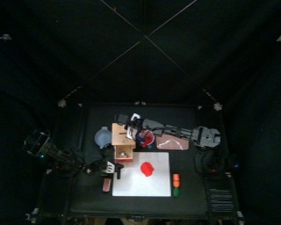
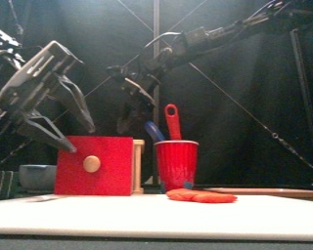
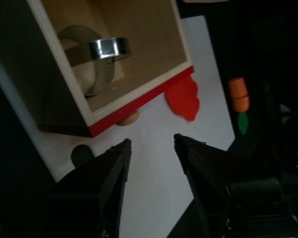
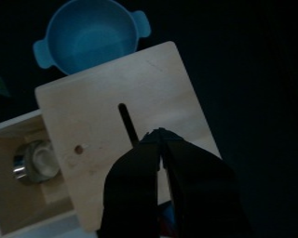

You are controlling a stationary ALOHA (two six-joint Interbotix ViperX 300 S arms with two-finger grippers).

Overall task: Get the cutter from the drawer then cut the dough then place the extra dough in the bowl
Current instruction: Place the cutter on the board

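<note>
L fingers point(image 3: 152, 145): standing wide apart, gripping nothing. Hanging low just in front of the red drawer front point(image 3: 137, 104), tips aiming at it.
R fingers point(image 4: 160, 139): tips looking pressed together, nothing btwn them. Hovering over the lid of the wooden box point(image 4: 139, 93), near its slot.
Drawer point(image 3: 145, 37): sitting open, sticking out of the box toward the front edge of the desk point(image 1: 96, 206).
Cutter point(image 3: 111, 46): lying inside the open drawer, its metal ring catching the light. Which way the wire handle is pointing, I can't tell from here.
Key relation: from the L fingers the cutter is lying straight ahead, past the red front and down in the drawer. From the R fingers it's lying off to one side and lower than the lid. R is looking higher & clear of the red front, so prob the one to go in: over past the lid, then down onto the ring.
Dough point(image 2: 201, 195): red, lying flat on the white board point(image 1: 137, 186), near the drawer front, not yet cut.
Bowl point(image 4: 89, 37): blue-grey, sitting just left of the box, away from the dough.
Red cup point(image 2: 176, 164): standing right of the box.
Risk: the red front is standing btwn the L fingers & the cutter, so a low approach is likely bumping it.
</note>
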